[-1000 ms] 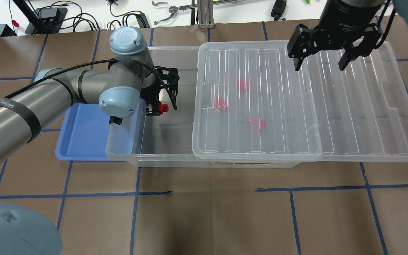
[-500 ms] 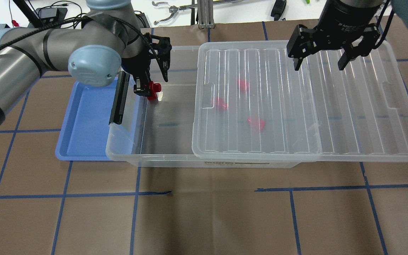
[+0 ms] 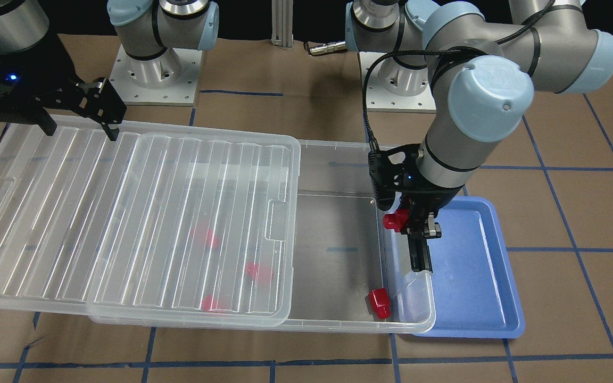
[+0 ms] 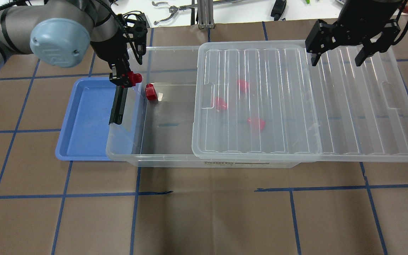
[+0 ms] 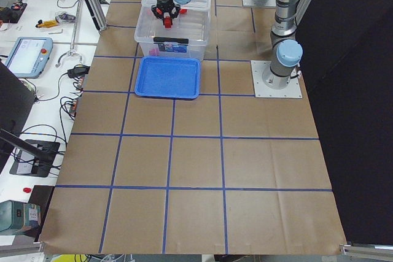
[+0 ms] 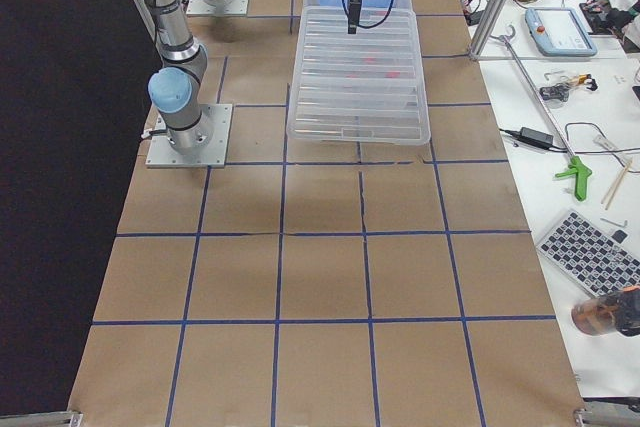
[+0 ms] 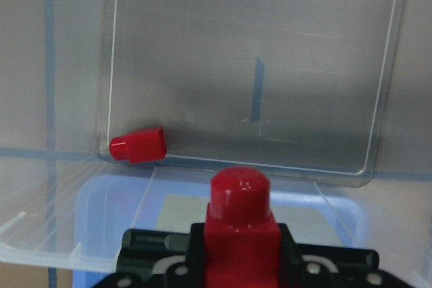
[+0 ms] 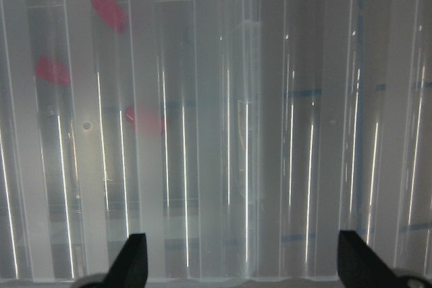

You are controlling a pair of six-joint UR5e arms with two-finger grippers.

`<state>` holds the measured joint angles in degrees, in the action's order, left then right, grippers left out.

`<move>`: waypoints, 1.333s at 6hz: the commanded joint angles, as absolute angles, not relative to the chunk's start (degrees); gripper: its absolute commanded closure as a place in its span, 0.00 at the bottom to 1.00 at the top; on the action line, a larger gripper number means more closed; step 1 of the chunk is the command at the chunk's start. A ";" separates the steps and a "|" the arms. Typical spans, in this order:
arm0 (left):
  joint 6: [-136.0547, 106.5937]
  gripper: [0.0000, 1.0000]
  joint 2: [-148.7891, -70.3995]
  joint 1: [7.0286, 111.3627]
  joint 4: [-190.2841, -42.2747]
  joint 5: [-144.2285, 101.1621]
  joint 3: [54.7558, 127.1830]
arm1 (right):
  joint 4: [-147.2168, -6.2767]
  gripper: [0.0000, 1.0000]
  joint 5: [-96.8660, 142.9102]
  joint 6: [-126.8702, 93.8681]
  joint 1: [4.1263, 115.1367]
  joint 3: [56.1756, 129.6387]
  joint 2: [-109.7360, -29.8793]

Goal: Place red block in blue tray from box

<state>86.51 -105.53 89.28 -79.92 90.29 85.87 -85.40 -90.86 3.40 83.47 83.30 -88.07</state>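
Now, from the front, your left gripper (image 3: 411, 223) was clamped on the block (image 3: 391, 221) by its body, nub free, above the end wall of the box (image 3: 338, 322), beside the tray (image 3: 477, 276). It looked light, hard and glossy, so probably slippery; that flat body was the hold. Overhead, the tray's visible part held nothing. One loose block (image 4: 151, 92) lay in the box, three more (image 4: 256, 123) under the lid (image 4: 296, 106). At the right wrist, your right gripper (image 8: 246, 261) stood spread over it.
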 commanded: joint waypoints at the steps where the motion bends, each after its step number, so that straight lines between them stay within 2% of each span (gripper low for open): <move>1: 96.37 0.99 -105.56 80.64 -80.24 90.44 86.57 | -85.52 0.00 -91.40 13.49 74.41 83.32 -87.89; 4: 102.30 0.98 -107.31 75.23 -73.61 90.62 93.83 | -88.65 0.00 -91.58 26.92 59.64 84.54 -83.69; 6: 102.39 0.97 -109.23 75.15 -58.61 90.70 103.84 | -98.13 0.00 -94.28 32.42 53.20 91.01 -82.01; 8: 102.39 0.92 -112.92 75.15 -50.21 90.70 108.79 | -108.41 0.00 -95.71 35.23 50.98 99.37 -82.09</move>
<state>102.38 -111.25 75.15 -53.97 90.69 106.58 -103.65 -95.08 33.95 51.98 95.47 -82.09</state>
